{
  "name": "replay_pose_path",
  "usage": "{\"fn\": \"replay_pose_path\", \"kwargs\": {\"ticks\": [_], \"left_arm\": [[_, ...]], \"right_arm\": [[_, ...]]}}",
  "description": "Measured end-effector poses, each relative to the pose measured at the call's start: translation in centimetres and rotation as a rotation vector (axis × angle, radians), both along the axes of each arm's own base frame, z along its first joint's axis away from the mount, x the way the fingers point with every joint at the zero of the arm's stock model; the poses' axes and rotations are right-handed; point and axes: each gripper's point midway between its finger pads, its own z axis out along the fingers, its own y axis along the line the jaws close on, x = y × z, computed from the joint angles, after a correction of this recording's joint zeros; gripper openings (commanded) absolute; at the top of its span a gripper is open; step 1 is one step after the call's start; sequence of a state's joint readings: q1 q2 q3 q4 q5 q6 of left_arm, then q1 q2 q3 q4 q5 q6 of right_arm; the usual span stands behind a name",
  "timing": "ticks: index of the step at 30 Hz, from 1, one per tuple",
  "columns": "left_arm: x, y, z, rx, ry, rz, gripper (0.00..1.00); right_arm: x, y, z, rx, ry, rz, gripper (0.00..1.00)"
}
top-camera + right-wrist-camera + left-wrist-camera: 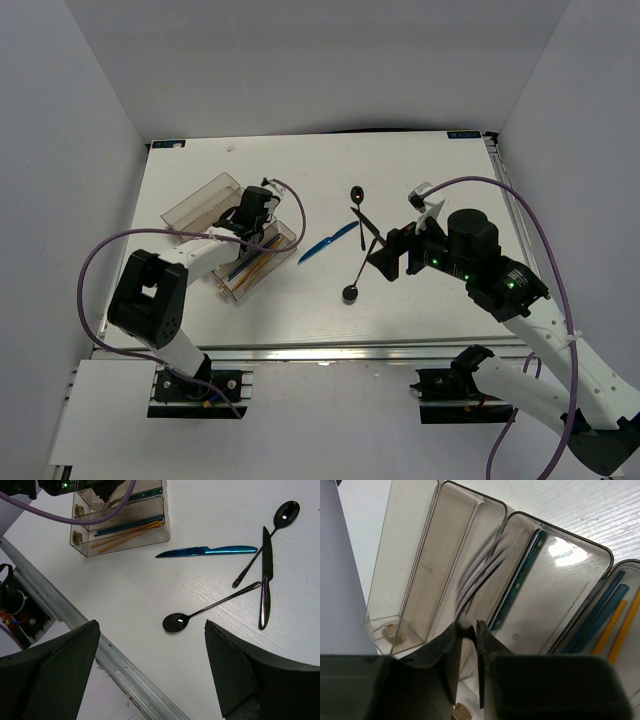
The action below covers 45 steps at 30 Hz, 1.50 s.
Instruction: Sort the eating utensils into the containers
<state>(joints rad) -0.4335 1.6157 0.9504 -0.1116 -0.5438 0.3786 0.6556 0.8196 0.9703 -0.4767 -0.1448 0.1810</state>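
At 9 o'clock on the table point(300, 320), my left hand point(469, 630) hangs over the clear tray point(190, 205), its 2 fingers opening to let go of a silver fork point(480, 570). The fork is blurred. Its tines point toward 12 o'clock in the wrist view, over or just inside a middle compartment; I cannot tell which. I judge I held it by the handle end so it could go lengthwise into that narrow slot, and the wrist is turned to match the tray's slant.

The 2 compartments toward 9 o'clock look bare, apart from a small thing in a corner pocket that I cannot identify. The wide compartment beside the fork has a teal-handled piece point(517, 582) along its wall. The next one holds blue and orange sticks point(615, 622).

My right hand point(150, 630) hovers with fingers wide apart above the loose pieces near the table's centre. These are a blue knife point(207, 551), 2 black spoons point(175, 622) and a black knife point(265, 580), none yet sorted.
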Motion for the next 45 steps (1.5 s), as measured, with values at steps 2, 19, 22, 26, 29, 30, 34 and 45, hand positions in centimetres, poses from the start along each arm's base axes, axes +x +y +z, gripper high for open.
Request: {"fn": "replay_pose_path", "kwargs": {"ticks": [2,19,22,26,29,30,34,45], "left_arm": [[-0.1,-0.1,-0.2,-0.014,0.005,0.003,0.38],[-2.3,-0.2,11.6,-0.343,-0.299,0.094,0.98],[-3.0,0.2,13.4,-0.44,-0.342,0.182,0.98],[-4.5,0.5,14.0,-0.57,-0.347,0.289,0.98],[-6.2,0.7,13.2,-0.63,-0.322,0.328,0.98],[-6.9,0.8,12.8,-0.643,-0.312,0.331,0.98],[-10.6,1.4,10.6,-0.698,-0.289,0.305,0.98],[-12.9,0.7,13.1,-0.829,-0.354,0.202,0.98]], "right_arm": [[0.0,0.0,0.0,0.0,0.001,0.0,0.9],[2.5,0.3,-3.8,-0.079,0.122,-0.104,0.89],[4.3,0.0,-6.1,-0.139,0.181,-0.197,0.89],[7.0,-0.5,-9.4,-0.233,0.284,-0.362,0.89],[8.6,-0.8,-11.0,-0.262,0.333,-0.473,0.89],[8.9,-0.8,-11.5,-0.265,0.347,-0.502,0.89],[9.9,-1.3,-13.5,-0.285,0.386,-0.609,0.88],[12.2,0.5,-18.0,-0.386,0.474,-0.625,0.85]]}}
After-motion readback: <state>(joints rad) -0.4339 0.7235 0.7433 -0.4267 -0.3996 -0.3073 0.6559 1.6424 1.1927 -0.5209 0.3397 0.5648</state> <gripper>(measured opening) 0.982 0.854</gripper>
